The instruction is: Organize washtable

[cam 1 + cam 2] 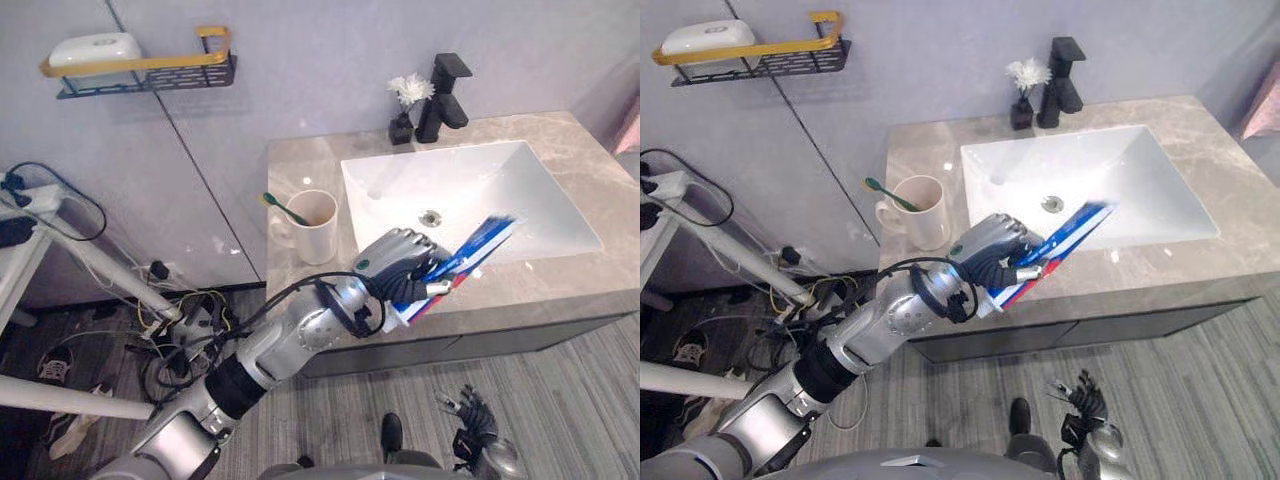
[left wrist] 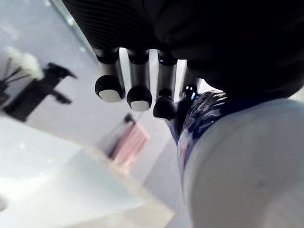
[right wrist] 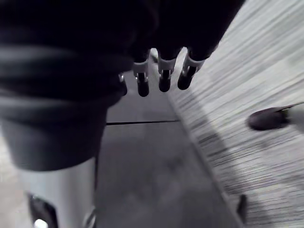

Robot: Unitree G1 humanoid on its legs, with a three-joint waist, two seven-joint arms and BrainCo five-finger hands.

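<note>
On the wall at far left, a black wire shelf with a yellow rail (image 1: pixel 150 68) carries a white oblong soap box (image 1: pixel 95 50). On the grey marble counter (image 1: pixel 300 165) stands a cream ceramic mug (image 1: pixel 318 232) with a green toothbrush (image 1: pixel 285 208) leaning out of it, just left of the white rectangular basin (image 1: pixel 520 195). The left hand (image 1: pixel 398 262) is over the counter's front edge, by the basin's near left corner, its fingers (image 2: pixel 139 80) curled round a blue, white and red toothpaste tube (image 1: pixel 482 242) that slants up over the basin rim. Behind the basin stand a small black vase of white flowers (image 1: pixel 405 105) and a black tap (image 1: pixel 443 95). The right hand (image 1: pixel 478 430) hangs low near the floor, fingers loose and holding nothing.
</note>
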